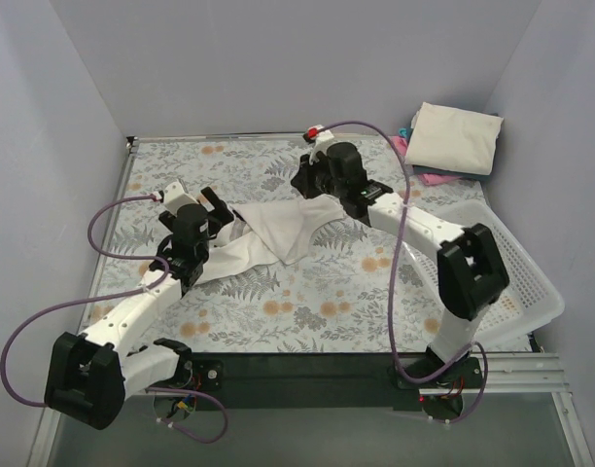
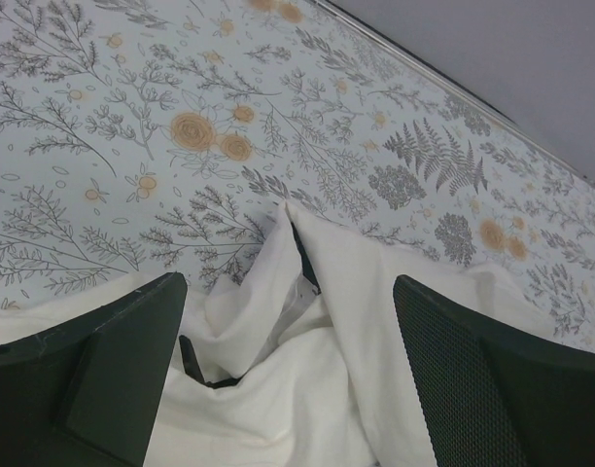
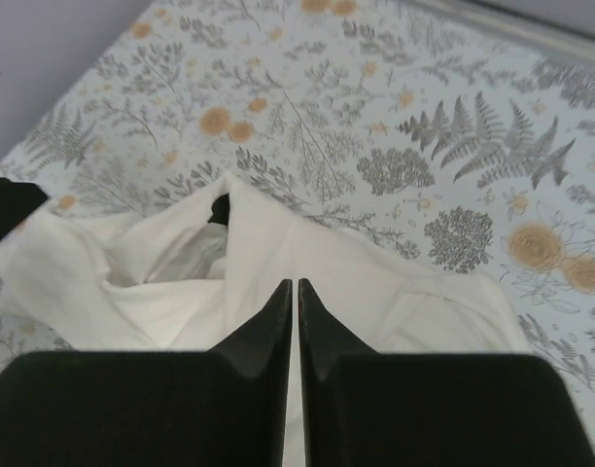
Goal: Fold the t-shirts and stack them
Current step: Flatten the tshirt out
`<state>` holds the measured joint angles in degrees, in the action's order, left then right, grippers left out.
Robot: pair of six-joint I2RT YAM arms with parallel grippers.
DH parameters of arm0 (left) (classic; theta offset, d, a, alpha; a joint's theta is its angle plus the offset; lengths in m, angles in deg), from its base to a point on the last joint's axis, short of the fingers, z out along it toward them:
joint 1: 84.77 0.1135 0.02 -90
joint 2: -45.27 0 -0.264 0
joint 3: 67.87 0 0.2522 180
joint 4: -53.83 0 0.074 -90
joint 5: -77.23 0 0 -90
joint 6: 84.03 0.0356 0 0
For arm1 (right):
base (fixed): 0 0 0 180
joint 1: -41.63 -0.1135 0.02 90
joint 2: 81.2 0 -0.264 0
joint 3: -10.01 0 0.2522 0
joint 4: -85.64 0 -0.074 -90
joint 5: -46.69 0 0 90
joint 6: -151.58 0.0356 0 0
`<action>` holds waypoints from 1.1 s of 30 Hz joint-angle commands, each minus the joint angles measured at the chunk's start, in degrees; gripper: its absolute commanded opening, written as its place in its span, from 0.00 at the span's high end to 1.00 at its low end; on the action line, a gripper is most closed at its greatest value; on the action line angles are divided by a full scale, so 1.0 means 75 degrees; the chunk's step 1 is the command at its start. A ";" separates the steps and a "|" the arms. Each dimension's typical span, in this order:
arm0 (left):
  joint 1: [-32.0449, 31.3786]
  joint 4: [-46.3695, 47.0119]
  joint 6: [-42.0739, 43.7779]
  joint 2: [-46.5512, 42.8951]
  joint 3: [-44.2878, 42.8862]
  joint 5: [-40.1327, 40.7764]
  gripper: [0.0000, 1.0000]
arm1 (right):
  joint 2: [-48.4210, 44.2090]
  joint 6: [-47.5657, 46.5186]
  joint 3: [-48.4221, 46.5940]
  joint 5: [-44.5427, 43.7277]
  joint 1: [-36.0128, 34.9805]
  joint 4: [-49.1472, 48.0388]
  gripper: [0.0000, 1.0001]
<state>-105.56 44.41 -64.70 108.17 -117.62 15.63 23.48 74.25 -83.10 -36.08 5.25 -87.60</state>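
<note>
Left pincer (image 2: 288, 290) gapes wide over crumpled white t-shirt (image 1: 278, 233), centre frame on floral surface (image 1: 307, 302); right pincer (image 3: 296, 292) pressed shut at its upper edge.

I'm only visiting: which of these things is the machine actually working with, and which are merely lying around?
Part of the job:
- crumpled white t-shirt, mid-table

Just lying about:
- folded shirt stack, far right corner, cream on top, pink beneath
- white lattice basket, right edge
- floral tablecloth
</note>
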 commanded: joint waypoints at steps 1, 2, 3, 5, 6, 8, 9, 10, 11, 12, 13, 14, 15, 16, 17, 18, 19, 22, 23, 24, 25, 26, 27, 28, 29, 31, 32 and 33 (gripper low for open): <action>0.0124 -0.0133 0.0107 -0.0265 -0.0159 -0.0095 0.19 | -0.1207 -0.0294 0.0687 -0.0457 -0.0001 -0.0578 0.99; 0.0136 -0.0145 0.0118 -0.0230 -0.0170 -0.0107 0.19 | -0.1243 -0.0306 0.0736 -0.0703 0.0011 -0.0427 0.99; 0.0159 -0.0145 0.0095 -0.0195 -0.0205 -0.0200 0.19 | -0.1104 -0.0306 0.0748 -0.1181 0.0011 -0.0309 0.99; 0.0171 -0.0156 0.0048 -0.0089 -0.0217 -0.0294 0.19 | -0.0823 -0.0259 0.0503 -0.1454 0.0011 0.0181 0.95; 0.0183 -0.0180 0.0037 -0.0066 -0.0217 -0.0341 0.19 | -0.0461 -0.0201 0.0386 -0.1618 0.0011 0.0335 0.85; 0.0171 -0.0203 -0.0010 -0.0007 -0.0252 -0.0424 0.19 | -0.0062 -0.0095 0.0036 -0.1713 0.0011 0.0558 0.69; 0.0171 -0.0203 -0.0010 0.0005 -0.0264 -0.0424 0.19 | 0.0335 -0.0095 -0.0083 -0.1678 -0.0001 0.0582 0.63; 0.0183 -0.0215 0.0013 0.0016 -0.0287 -0.0343 0.19 | 0.0548 -0.0107 -0.0235 -0.1678 -0.0001 0.0594 0.57; 0.0183 -0.0204 0.0025 0.0028 -0.0299 -0.0295 0.19 | 0.0770 -0.0107 -0.0526 -0.1713 -0.0001 0.0652 0.53; 0.0183 -0.0203 0.0048 0.0040 -0.0323 -0.0248 0.19 | 0.1121 -0.0095 -0.0692 -0.1806 -0.0001 0.0688 0.47; 0.0183 -0.0215 0.0060 0.0075 -0.0334 -0.0225 0.19 | 0.1263 -0.0083 -0.0798 -0.1853 -0.0001 0.0711 0.46; 0.0183 -0.0227 0.0072 0.0075 -0.0358 -0.0225 0.19 | 0.1381 -0.0072 -0.0891 -0.1865 -0.0001 0.0711 0.46; 0.0183 -0.0239 0.0072 0.0075 -0.0370 -0.0248 0.19 | 0.1544 -0.0083 -0.1078 -0.1877 -0.0001 0.0711 0.44; 0.0171 -0.0239 0.0037 0.0098 -0.0381 -0.0294 0.19 | 0.1627 -0.0083 -0.1150 -0.1889 -0.0001 0.0711 0.44; 0.0183 -0.0192 0.0025 0.0099 -0.0370 -0.0388 0.19 | 0.1698 -0.0165 -0.1255 -0.1901 0.0011 0.0723 0.43; 0.0171 -0.0157 0.0025 0.0110 -0.0370 -0.0423 0.18 | 0.1872 -0.0200 -0.1441 -0.2017 -0.0001 0.0758 0.42; 0.0183 -0.0145 0.0025 0.0145 -0.0370 -0.0459 0.19 | 0.1955 -0.0259 -0.1559 -0.2064 -0.0001 0.0816 0.42; 0.0183 -0.0133 0.0060 0.0239 -0.0393 -0.0389 0.19 | 0.2284 -0.0423 -0.1829 -0.1948 -0.0001 0.0922 0.42; 0.0183 -0.0110 0.0072 0.0251 -0.0393 -0.0365 0.18 | 0.2354 -0.0423 -0.1842 -0.1913 -0.0012 0.0922 0.43; 0.0183 -0.0098 0.0106 0.0274 -0.0381 -0.0342 0.19 | 0.2482 -0.0423 -0.1865 -0.1854 -0.0024 0.0899 0.44; 0.0183 -0.0098 0.0130 0.0298 -0.0370 -0.0319 0.19 | 0.2553 -0.0435 -0.1935 -0.1819 -0.0024 0.0876 0.45; 0.0171 -0.0121 0.0142 0.0309 -0.0381 -0.0295 0.19 | 0.2635 -0.0447 -0.2005 -0.1795 -0.0059 0.0887 0.46; 0.0171 -0.0145 0.0177 0.0310 -0.0393 -0.0237 0.19 | 0.2810 -0.0458 -0.2075 -0.1807 -0.0059 0.0899 0.51; 0.0183 -0.0168 0.0166 0.0286 -0.0381 -0.0225 0.19 | 0.2881 -0.0458 -0.2134 -0.1830 -0.0059 0.0922 0.53; 0.0183 -0.0168 0.0165 0.0263 -0.0381 -0.0225 0.19 | 0.2963 -0.0447 -0.2274 -0.1900 -0.0059 0.1189 0.54; 0.0183 -0.0157 0.0177 0.0251 -0.0358 -0.0259 0.19 | 0.3023 -0.0423 -0.2276 -0.2274 -0.0059 0.1414 0.57; 0.0183 -0.0157 0.0177 0.0239 -0.0370 -0.0260 0.19 | 0.2976 -0.0423 -0.2090 -0.2403 -0.0059 0.1449 0.57; 0.0183 -0.0145 0.0177 0.0239 -0.0393 -0.0271 0.19 | 0.2837 -0.0435 -0.1960 -0.2567 -0.0059 0.1438 0.57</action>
<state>-104.47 43.30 -64.29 110.75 -118.86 12.94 45.38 71.63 -98.34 -51.34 5.12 -78.62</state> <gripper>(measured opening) 0.813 0.429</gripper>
